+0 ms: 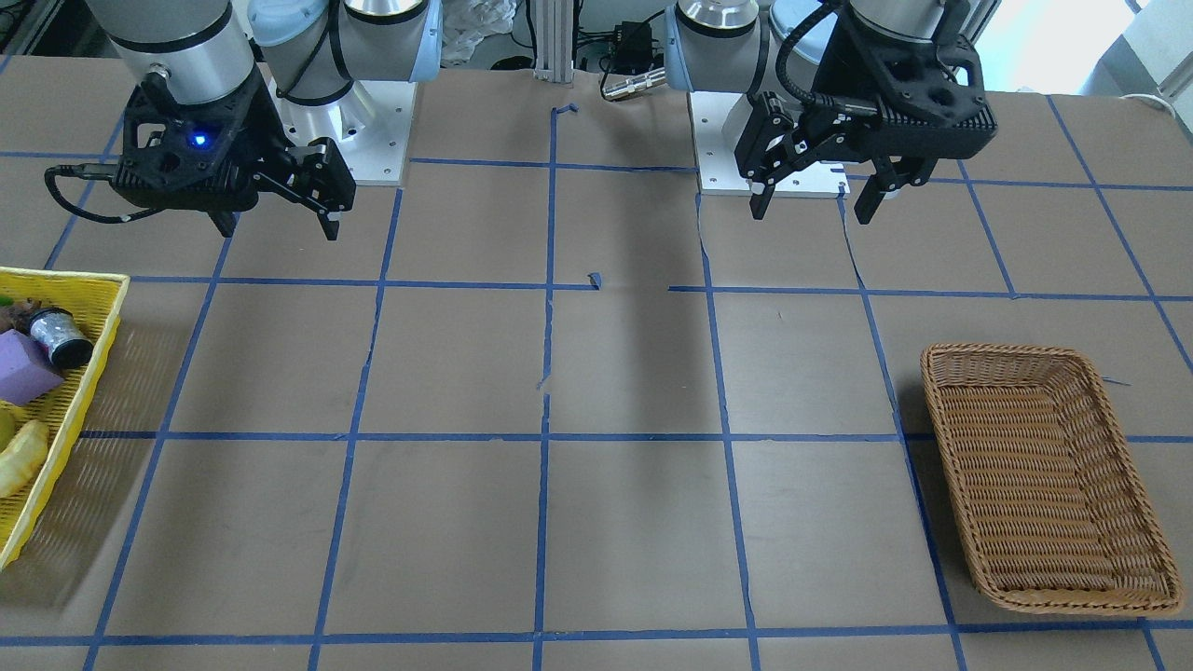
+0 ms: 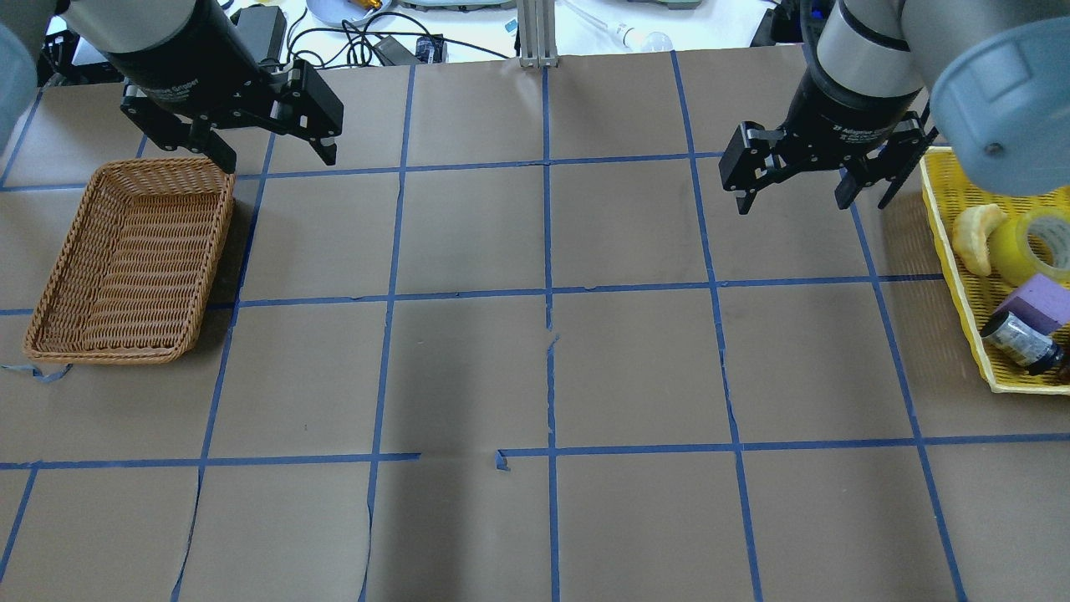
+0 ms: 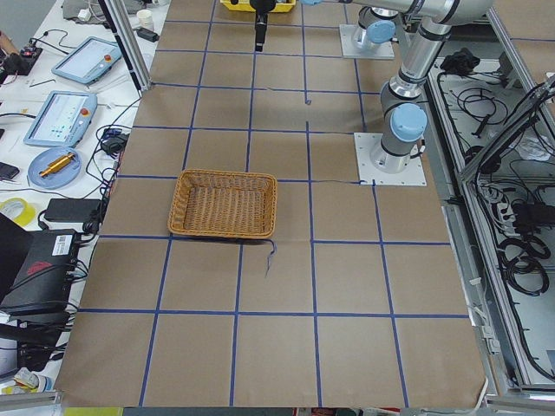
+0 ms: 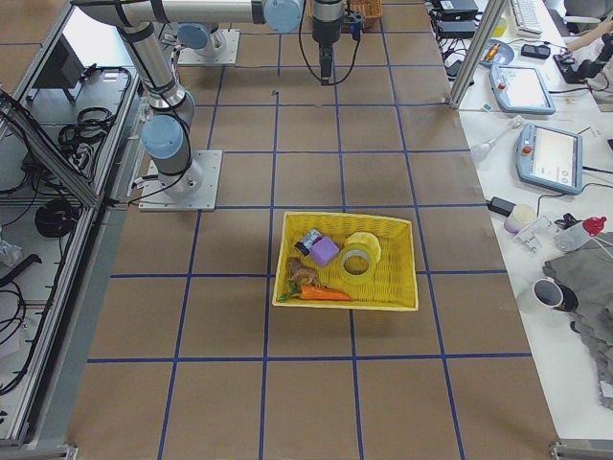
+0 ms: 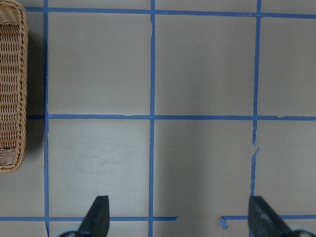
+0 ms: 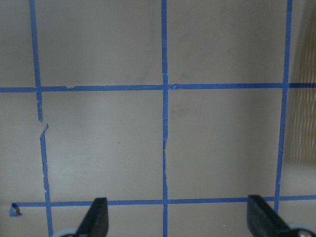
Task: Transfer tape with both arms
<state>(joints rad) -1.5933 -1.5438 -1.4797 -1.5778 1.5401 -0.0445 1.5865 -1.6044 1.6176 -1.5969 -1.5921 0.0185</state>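
The tape (image 2: 1041, 242), a wide translucent yellow roll, lies in the yellow basket (image 2: 961, 301) at the table's right end. It also shows in the exterior right view (image 4: 357, 261). My right gripper (image 2: 794, 203) hangs open and empty above the table, left of that basket. It also shows in the front view (image 1: 278, 230) and its own wrist view (image 6: 178, 217). My left gripper (image 2: 277, 159) is open and empty above the far right corner of the wicker basket (image 2: 125, 259). It also shows in the front view (image 1: 811, 212) and its wrist view (image 5: 178, 217).
The yellow basket also holds a purple block (image 2: 1043, 299), a black-and-silver glittery cylinder (image 2: 1016, 339), a pale curved piece (image 2: 974, 238) and an orange carrot (image 4: 321, 294). The wicker basket (image 1: 997, 352) has nothing in it. Blue tape lines grid the brown table.
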